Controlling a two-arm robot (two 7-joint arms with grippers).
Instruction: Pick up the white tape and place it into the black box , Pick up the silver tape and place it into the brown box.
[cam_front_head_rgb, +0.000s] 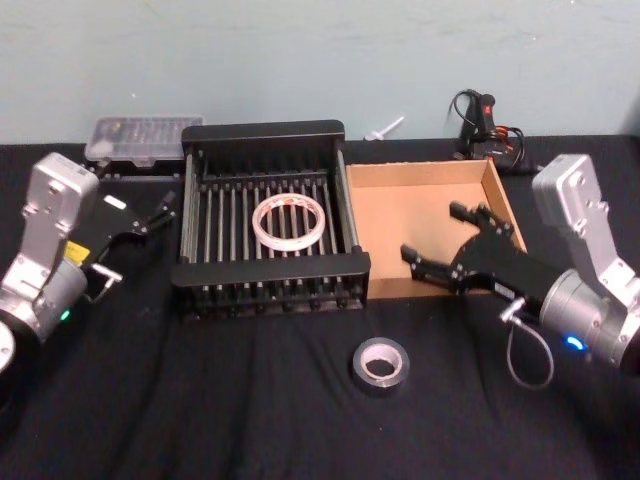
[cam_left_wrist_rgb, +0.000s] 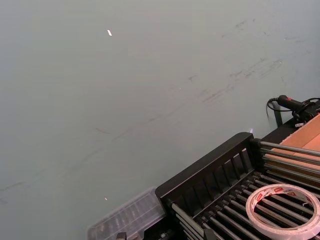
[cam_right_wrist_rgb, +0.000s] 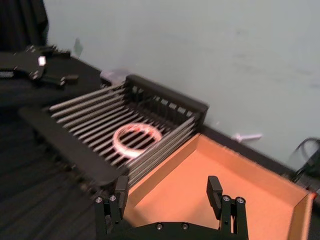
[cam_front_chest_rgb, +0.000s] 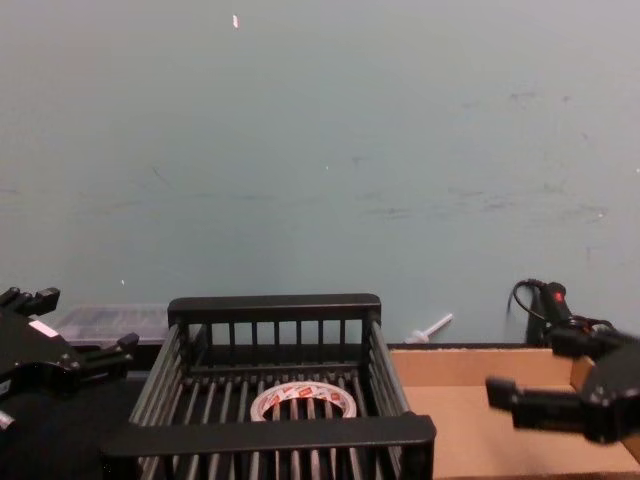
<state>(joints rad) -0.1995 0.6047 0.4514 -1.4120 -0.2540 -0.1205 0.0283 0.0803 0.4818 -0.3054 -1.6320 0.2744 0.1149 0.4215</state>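
Hovering open-jawed, right gripper (cam_front_head_rgb: 432, 238) over brown box (cam_front_head_rgb: 420, 200), carrying nothing (left gripper (cam_front_head_rgb: 160, 212) idling, spread, beside black box (cam_front_head_rgb: 270, 274)). White tape (cam_front_head_rgb: 290, 222) already lying inside; silver tape (cam_front_head_rgb: 381, 363) waiting on cloth in front.

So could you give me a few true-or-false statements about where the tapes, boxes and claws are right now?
1. The white tape lies inside the black box. True.
2. The silver tape sits in the brown box. False: it lies on the black cloth in front of both boxes.
3. The right claw is open over the brown box. True.
4. The left claw grips the white tape. False: it is open, holding nothing, left of the black box.
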